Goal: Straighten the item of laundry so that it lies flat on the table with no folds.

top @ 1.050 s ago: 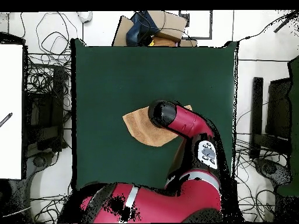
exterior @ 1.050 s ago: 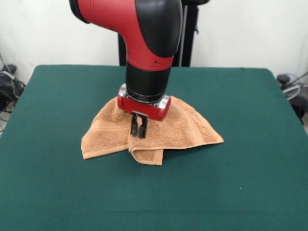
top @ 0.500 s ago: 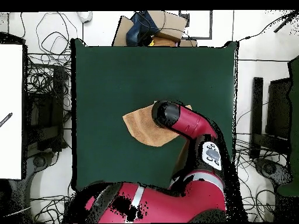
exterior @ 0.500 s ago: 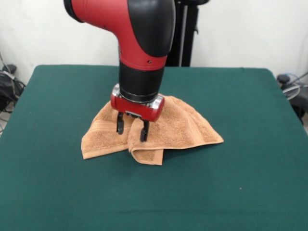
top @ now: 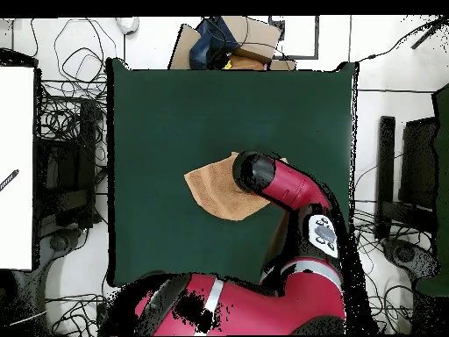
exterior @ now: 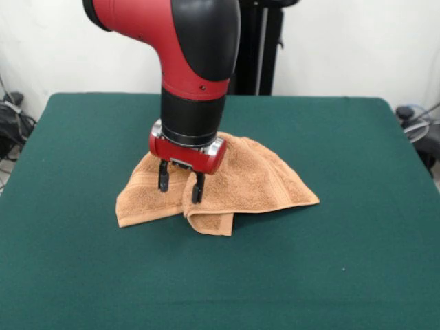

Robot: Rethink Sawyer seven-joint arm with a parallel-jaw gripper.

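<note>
While the red and black arm (exterior: pixel 189 62) drops in from the top of the front view, its pincer (exterior: pixel 180 187) hangs with both black fingers (exterior: pixel 163 177) spread apart, gripping nothing. The fingertips sit low over the left half of the towel (exterior: pixel 254 182); whether they touch the cloth cannot be told from this angle. One finger stands toward the towel's left flap, the other just above the folded lump at its lower middle.

The towel, a light orange-tan terry cloth, lies crumpled near the centre of the dark green table (exterior: pixel 344 261). It is not flat: a broad layer spreads to a point at the right, a second flap reaches down to the lower left, and between them a small fold is tucked under at the bottom edge. Woven band stripes run along the left flap and near the right hem.

From overhead, the towel (top: pixel 210 189) shows as a tan wedge left of centre on the table (top: pixel 158 114), its right part covered by the arm (top: pixel 281 184), which reaches up from the bottom of the frame. The pincer itself is hidden beneath the arm in that view. Tangled cables (top: pixel 74 114) lie on the floor at the table's left side.
</note>
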